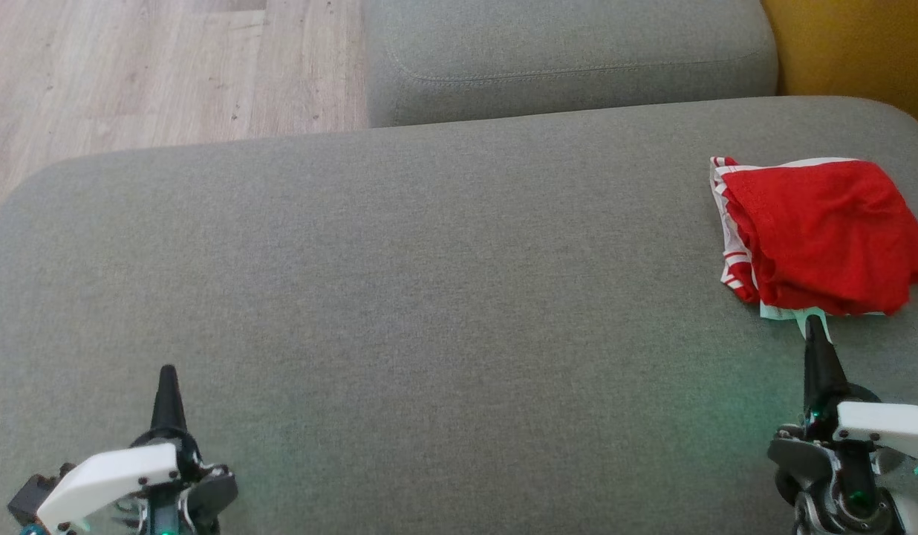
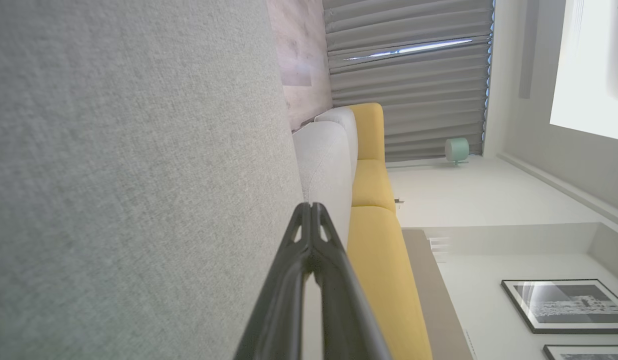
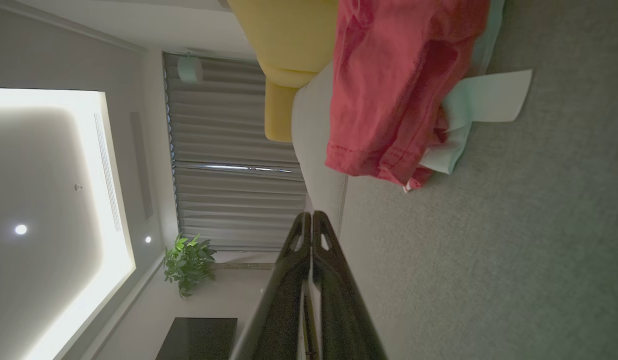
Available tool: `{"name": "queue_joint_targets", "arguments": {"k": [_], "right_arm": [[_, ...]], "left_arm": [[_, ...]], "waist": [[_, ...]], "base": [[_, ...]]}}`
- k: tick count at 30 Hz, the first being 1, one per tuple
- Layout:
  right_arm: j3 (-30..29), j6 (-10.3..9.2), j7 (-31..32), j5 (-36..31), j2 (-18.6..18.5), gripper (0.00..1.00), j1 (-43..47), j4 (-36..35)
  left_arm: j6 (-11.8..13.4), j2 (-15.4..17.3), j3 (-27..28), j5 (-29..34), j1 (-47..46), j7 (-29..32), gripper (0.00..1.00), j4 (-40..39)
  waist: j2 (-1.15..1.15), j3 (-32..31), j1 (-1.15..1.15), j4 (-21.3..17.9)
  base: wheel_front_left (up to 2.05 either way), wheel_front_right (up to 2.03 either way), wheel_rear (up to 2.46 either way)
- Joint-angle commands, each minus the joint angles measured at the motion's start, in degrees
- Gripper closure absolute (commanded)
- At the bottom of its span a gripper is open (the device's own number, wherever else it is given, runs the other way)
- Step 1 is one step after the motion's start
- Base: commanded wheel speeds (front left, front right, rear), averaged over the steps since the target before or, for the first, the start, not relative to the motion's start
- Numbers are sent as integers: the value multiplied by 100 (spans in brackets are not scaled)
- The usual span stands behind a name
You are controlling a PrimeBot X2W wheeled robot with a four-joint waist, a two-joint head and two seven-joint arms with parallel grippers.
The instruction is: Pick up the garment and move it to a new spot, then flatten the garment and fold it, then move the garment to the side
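Lying in a loosely folded bundle, the red garment [image 1: 823,230] of soft cloth sits on the far right part of a broad grey fabric sofa cushion [image 1: 429,297], close to that cushion's right edge. A white-and-red striped trim shows along the bundle's left side, and a pale mint-green layer peeks out under its near edge, with a small flap pointing toward the robot.

The right hand [image 1: 815,331] is at the lower right of the head view, its two dark fingers pressed together and gripping nothing. Its tip points up at the mint flap and stands just beside it. In the right wrist view the same clenched right hand [image 3: 311,216] has bare grey cushion between its tips and the garment's [image 3: 389,90] red hem.

The left hand [image 1: 167,375] is at the lower left of the head view, well apart from the garment, over bare cushion. Its fingers are likewise clenched tip to tip and empty, as the left wrist view confirms [image 2: 311,207].

Beyond the broad cushion lies a second grey cushion [image 1: 570,59] with a stitched seam, pale wooden floorboards [image 1: 132,67] to its left and mustard-yellow upholstery [image 1: 853,44] to its right. The wrist views also take in grey pleated curtains [image 2: 409,75], a framed black-and-white picture [image 2: 564,305] and a leafy green potted plant [image 3: 186,262].
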Motion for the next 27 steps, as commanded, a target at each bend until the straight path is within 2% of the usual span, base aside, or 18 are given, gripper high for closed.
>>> {"name": "queue_joint_targets", "arguments": {"k": [1, 10, 27], "right_arm": [[63, -4, 81, 204, -51, 100, -273, -257], [7, -4, 227, 747, -52, 100, -277, -310], [1, -4, 231, 743, -48, 100, -277, -309]], "left_arm": [[-59, 32, 209, -175, -309, 55, 100, -162], [-87, 34, 295, -657, -335, 202, 100, -158], [-87, 33, 295, -656, -335, 203, 100, -159]], "waist": [[0, -5, 0, -2], [0, -29, 0, -11], [0, -29, 0, -11]], "base": [[0, 0, 0], [0, 0, 0], [0, 0, 0]]}}
